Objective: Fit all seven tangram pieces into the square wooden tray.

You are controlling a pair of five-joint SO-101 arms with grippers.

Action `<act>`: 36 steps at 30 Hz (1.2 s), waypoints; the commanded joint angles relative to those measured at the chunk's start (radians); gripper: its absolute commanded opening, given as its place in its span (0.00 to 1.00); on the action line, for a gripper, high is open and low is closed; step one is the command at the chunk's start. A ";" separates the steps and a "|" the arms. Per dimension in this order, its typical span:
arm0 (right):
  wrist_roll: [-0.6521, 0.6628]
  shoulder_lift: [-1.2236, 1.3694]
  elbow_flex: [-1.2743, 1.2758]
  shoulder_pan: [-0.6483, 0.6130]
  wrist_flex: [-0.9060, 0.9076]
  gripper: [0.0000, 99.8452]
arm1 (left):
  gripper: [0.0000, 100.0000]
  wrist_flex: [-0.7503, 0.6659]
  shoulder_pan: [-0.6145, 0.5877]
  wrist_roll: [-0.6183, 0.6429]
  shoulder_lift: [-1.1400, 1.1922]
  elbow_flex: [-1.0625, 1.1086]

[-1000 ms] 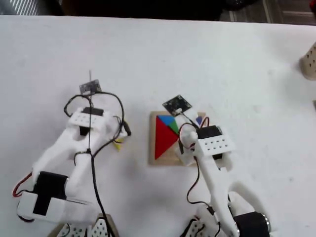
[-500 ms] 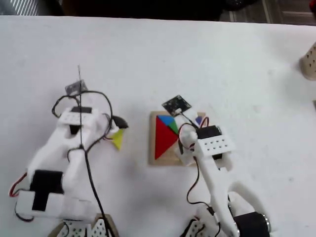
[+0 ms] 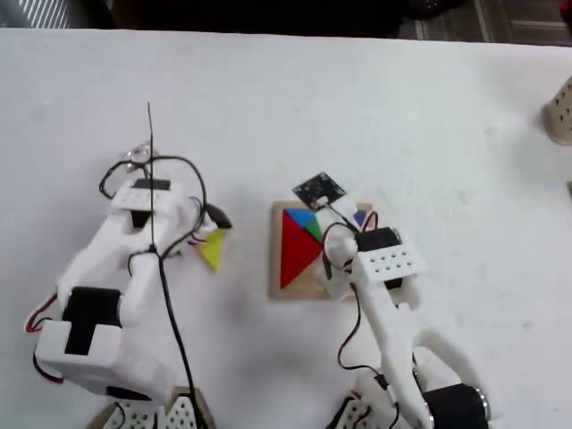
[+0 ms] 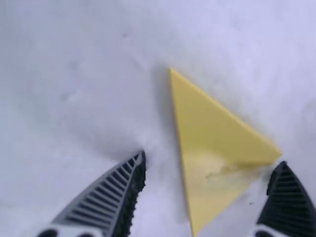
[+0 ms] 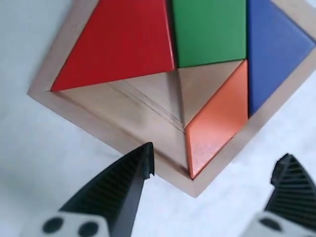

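On the white surface (image 3: 402, 116), the square wooden tray (image 3: 275, 252), lying flat and partly filled. In it: a red triangle (image 5: 121, 44) along one side, a green piece (image 5: 210, 32) touching it, a blue triangle (image 5: 274, 54) on the green piece's other side, and an orange parallelogram (image 5: 217, 123) tucked against green and blue at a corner. Between red and orange, bare wood of the tray floor.

Outside the tray, off to one side and apart from it, the yellow triangle (image 4: 212, 143), flat on the surface. Around it, the left claw (image 4: 211, 165), spread wide. One ribbed finger (image 4: 118, 197) clear of the triangle, the other just beside one of its corners; touching or not, cannot tell. Grips nothing.

Above the tray's corner by the orange parallelogram, the right claw (image 5: 217, 154), also spread wide and empty. One finger over the tray's rim, the other over bare surface past the corner.

In the high view, the right arm (image 3: 389, 264) over the side of the tray away from the yellow triangle, hiding part of it. Beside the yellow triangle, the left arm (image 3: 125, 246), bent down, with a black cable (image 3: 165, 295) looping over it.
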 commanded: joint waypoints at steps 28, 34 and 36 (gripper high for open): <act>0.032 -0.008 -0.003 -0.042 0.021 0.37 | 0.39 0.052 0.016 0.215 0.186 -0.241; 0.032 -0.008 -0.003 -0.042 0.021 0.37 | 0.38 0.104 0.053 0.175 0.222 -0.278; 0.032 -0.008 -0.003 -0.042 0.021 0.37 | 0.38 0.104 0.053 0.172 0.222 -0.278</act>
